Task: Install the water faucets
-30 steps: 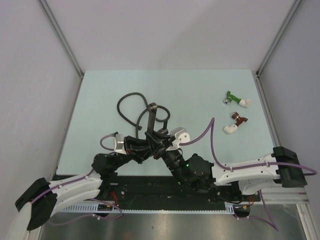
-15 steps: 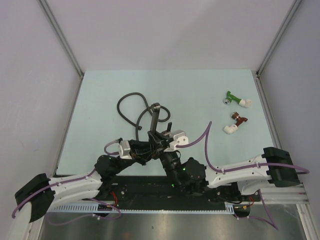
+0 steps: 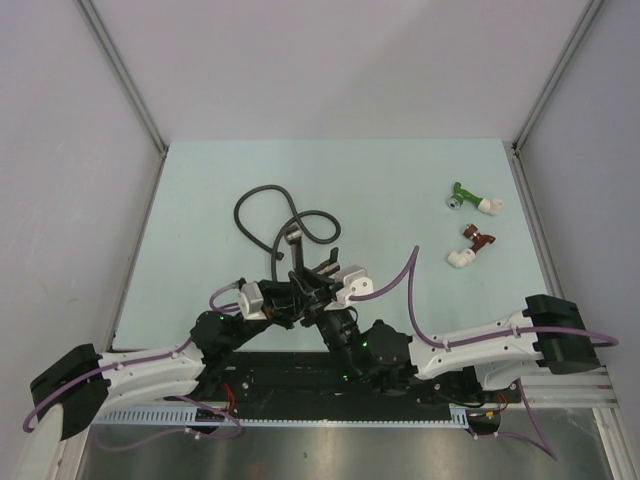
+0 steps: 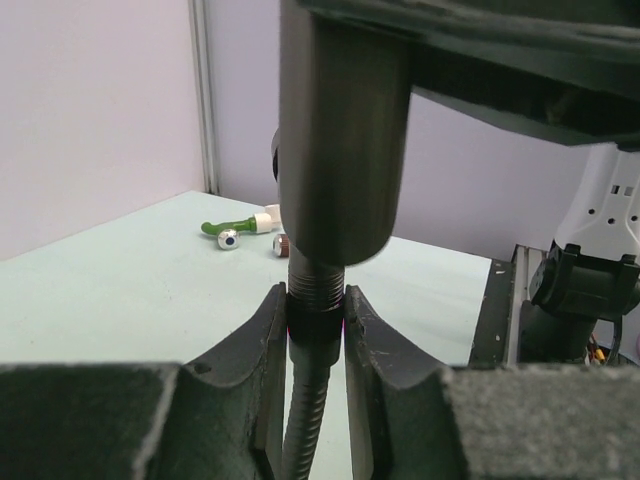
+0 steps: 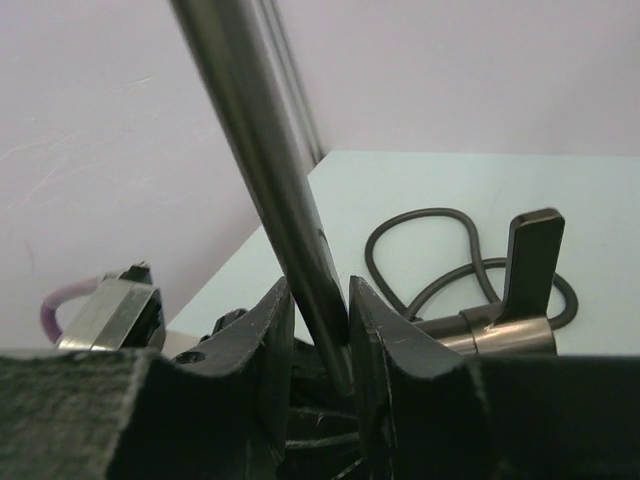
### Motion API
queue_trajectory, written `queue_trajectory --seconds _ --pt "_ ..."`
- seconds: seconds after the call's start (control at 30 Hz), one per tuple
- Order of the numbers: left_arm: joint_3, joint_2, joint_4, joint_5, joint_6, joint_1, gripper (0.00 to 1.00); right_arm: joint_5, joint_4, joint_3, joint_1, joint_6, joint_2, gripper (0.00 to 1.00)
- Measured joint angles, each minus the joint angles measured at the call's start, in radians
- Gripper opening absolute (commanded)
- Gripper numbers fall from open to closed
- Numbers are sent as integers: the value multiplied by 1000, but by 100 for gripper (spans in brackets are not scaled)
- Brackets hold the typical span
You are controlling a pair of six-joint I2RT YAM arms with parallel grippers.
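The dark grey-brown faucet [image 3: 294,250] is held above the table between both arms. My right gripper [image 5: 320,320] is slightly open around its long thin arm [image 5: 270,170]; its short body and flat lever [image 5: 528,262] show at the right. My left gripper [image 4: 317,322] is shut on the black collar at the end of the coiled flexible hose [image 3: 268,212], directly under the faucet's thick round end [image 4: 340,130]. A threaded stub [image 4: 316,280] sits between collar and faucet. In the top view both grippers, the left [image 3: 287,292] and the right [image 3: 318,284], meet at the near middle.
A green fitting [image 3: 468,198] and a dark-red fitting [image 3: 470,245], both with white ends, lie at the far right of the pale green table [image 3: 400,190]. The hose loops [image 5: 430,250] lie behind the grippers. Metal frame posts [image 3: 125,75] flank the table.
The faucet has tipped more upright and its far end has come nearer. Both grippers have hardly moved. The fittings have not moved.
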State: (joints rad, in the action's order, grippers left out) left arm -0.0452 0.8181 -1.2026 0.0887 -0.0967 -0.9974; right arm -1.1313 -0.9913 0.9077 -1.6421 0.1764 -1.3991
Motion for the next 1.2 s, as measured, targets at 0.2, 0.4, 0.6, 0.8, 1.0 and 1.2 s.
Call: queue_trajectory --seconds 0.2,0.4,0.6,0.8,1.0,1.2 --pt "0 0 -8 -18 -1 0 0 39 80 0 -14 -44 19 32" --pt "0 9 -21 -34 -9 0 0 45 159 0 -6 -68 66 0" --pt "0 42 -40 -35 -9 0 0 37 245 0 21 -92 108 0" --pt "-16 108 -74 -35 -8 0 0 68 364 0 52 -150 153 0" --pt "-43 156 -84 -35 -7 0 0 102 492 0 91 -229 219 1" --pt "-55 175 -82 -35 -7 0 0 166 578 0 121 -282 255 27"
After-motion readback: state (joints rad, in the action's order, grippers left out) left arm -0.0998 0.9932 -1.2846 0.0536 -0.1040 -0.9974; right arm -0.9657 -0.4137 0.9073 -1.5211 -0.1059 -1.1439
